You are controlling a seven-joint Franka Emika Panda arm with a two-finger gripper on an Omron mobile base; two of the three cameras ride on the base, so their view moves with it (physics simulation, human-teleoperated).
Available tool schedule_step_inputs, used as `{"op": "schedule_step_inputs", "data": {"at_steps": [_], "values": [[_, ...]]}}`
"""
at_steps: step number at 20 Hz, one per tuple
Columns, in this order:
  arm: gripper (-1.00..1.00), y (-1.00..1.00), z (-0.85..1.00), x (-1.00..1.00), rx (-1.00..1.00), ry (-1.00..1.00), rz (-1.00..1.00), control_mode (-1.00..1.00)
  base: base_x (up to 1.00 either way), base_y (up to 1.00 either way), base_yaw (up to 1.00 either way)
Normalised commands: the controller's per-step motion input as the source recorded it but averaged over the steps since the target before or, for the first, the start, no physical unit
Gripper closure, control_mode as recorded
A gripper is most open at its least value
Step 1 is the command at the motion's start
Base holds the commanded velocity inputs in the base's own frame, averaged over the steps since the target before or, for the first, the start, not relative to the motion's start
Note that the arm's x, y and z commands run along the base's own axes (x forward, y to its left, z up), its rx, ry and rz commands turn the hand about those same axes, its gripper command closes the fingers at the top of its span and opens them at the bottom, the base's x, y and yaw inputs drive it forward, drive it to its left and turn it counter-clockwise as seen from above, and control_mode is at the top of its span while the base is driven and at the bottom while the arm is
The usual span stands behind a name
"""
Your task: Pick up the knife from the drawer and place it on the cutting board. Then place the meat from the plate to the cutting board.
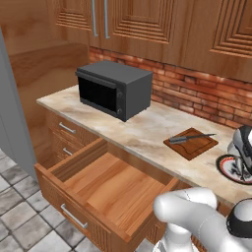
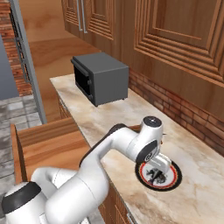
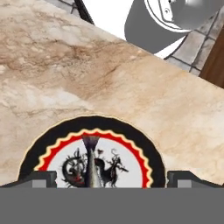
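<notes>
Nearest the left base camera: the drawer, pulled wide open, light wood bottom bare, silver bar handle on its panelled front. Left and behind it, smaller drawers under the counter, shut. On the marble counter, far left, a dark grey microwave against the brick wall. Further right, the cutting board, with the knife lying across it, blade pointing right. Right of the board, near it but apart, the plate, partly hidden by the arm.

In the right base view the gripper hangs over the plate, pointing down. Hand view: finger tips spread wide at either side of the plate, jaws apart, nothing between them gripped. The meat, grey and elongated, lies on the plate's white centre, midway between the tips. Can't tell if tips touch the plate.
</notes>
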Motion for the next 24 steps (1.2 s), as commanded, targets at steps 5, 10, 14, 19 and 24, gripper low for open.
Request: {"op": "schedule_step_inputs", "data": {"at_steps": [5,10,14,19,24], "values": [[-1.00,-0.22,-0.12,0.35,-0.01,0.00,0.00,-1.00,0.00,0.00,0.00],[-1.00,-0.27,-0.25,0.22,-0.02,0.00,0.00,-1.00,0.00,0.00,0.00],[-1.00,-0.25,-0.15,0.13,0.00,-0.04,0.09,-1.00,0.00,0.00,0.00],[-1.00,-0.07,-0.19,0.07,0.00,-0.01,0.10,-1.00,0.00,0.00,0.00],[-1.00,0.00,-0.28,0.20,0.00,0.00,0.06,-1.00,0.00,0.00,0.00]]}}
